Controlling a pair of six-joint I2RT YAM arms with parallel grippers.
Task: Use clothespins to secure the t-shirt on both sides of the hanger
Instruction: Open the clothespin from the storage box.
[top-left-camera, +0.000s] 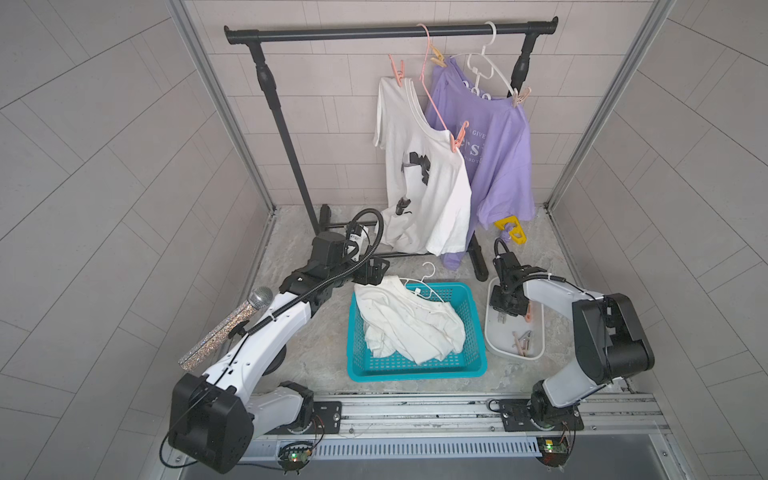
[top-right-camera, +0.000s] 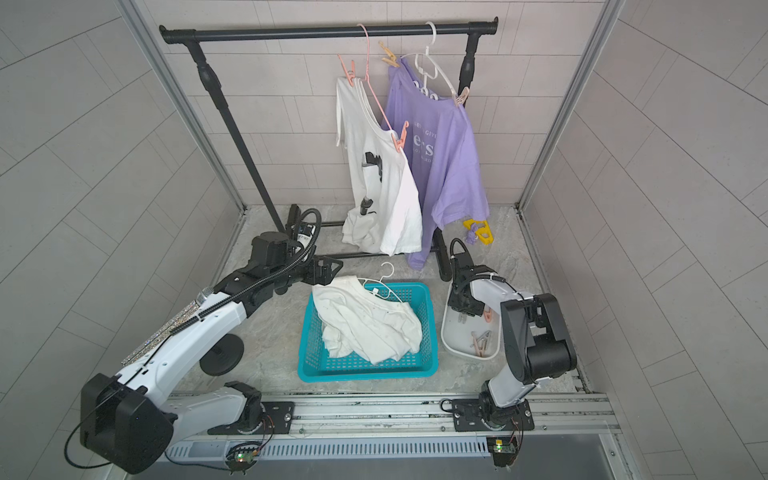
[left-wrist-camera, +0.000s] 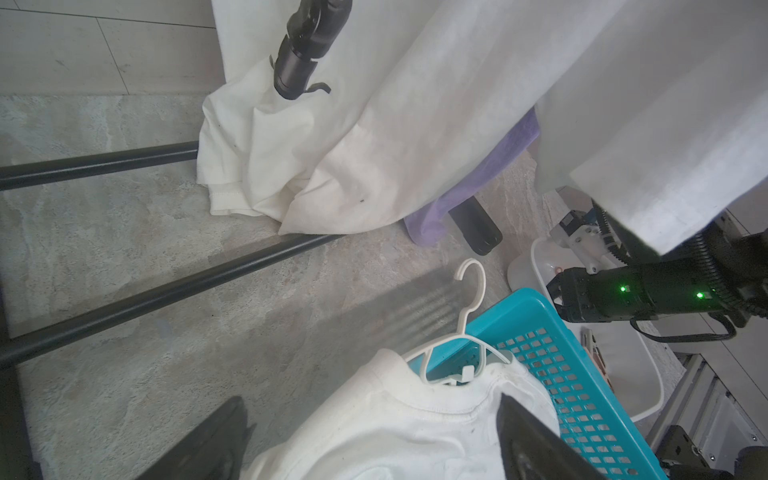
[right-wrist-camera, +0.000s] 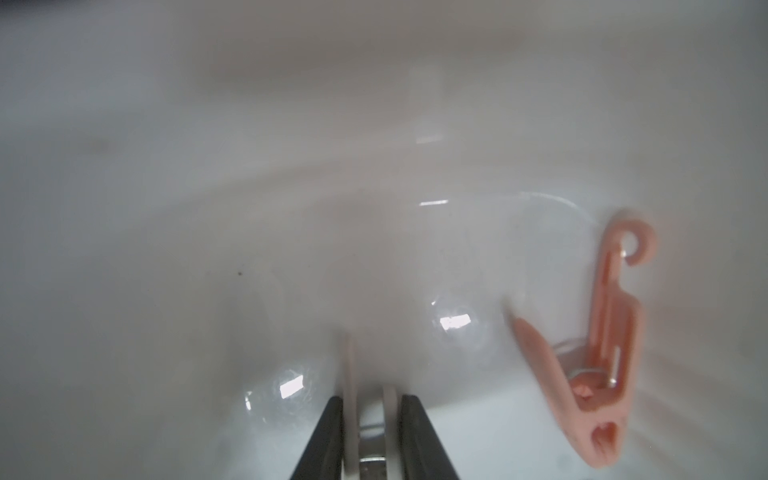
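A crumpled white t-shirt (top-left-camera: 411, 324) lies in a teal basket (top-left-camera: 415, 372), with a white hanger (left-wrist-camera: 469, 316) through its collar. My left gripper (left-wrist-camera: 371, 401) is open, its fingers spread on either side of the collar at the basket's far left corner (top-left-camera: 376, 270). My right gripper (right-wrist-camera: 371, 399) reaches down into a white tray (top-left-camera: 494, 345) and is shut on a pale clothespin (right-wrist-camera: 351, 374), with both black fingers pressed against its sides. A salmon clothespin (right-wrist-camera: 598, 365) lies next to it, and several more clothespins (top-left-camera: 523, 343) sit nearer the tray's front.
A black clothes rack (top-left-camera: 390, 31) stands at the back. On it hang a white printed shirt (top-left-camera: 419, 178) and a purple shirt (top-left-camera: 498, 166), both pinned to hangers. A glittery microphone (top-left-camera: 232, 328) stands beside the left arm. A yellow object (top-left-camera: 511, 228) lies behind the tray.
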